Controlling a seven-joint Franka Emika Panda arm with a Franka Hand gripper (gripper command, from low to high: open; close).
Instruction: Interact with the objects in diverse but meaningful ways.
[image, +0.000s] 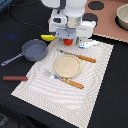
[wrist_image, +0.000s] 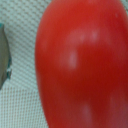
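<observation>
The red tomato (image: 68, 42) lies at the far edge of the striped placemat (image: 95, 80), and it fills the wrist view (wrist_image: 80, 65). My gripper (image: 69, 39) is low, directly over the tomato; its fingers are wide open. The yellow banana (image: 48, 37) lies just to the exterior view's left of the tomato. A white fish-shaped piece (image: 89, 44) lies to its right. The grey long-handled frying pan (image: 34, 49) sits off the mat's left edge. The brown sausage-shaped piece (image: 15, 78) lies on the black table nearer the front left.
A tan plate (image: 67, 65) sits mid-mat between an orange-handled knife (image: 80, 56) and an orange-handled fork (image: 65, 80). At the back right is a brown board with black discs (image: 96, 6) and a grey bowl (image: 122, 17).
</observation>
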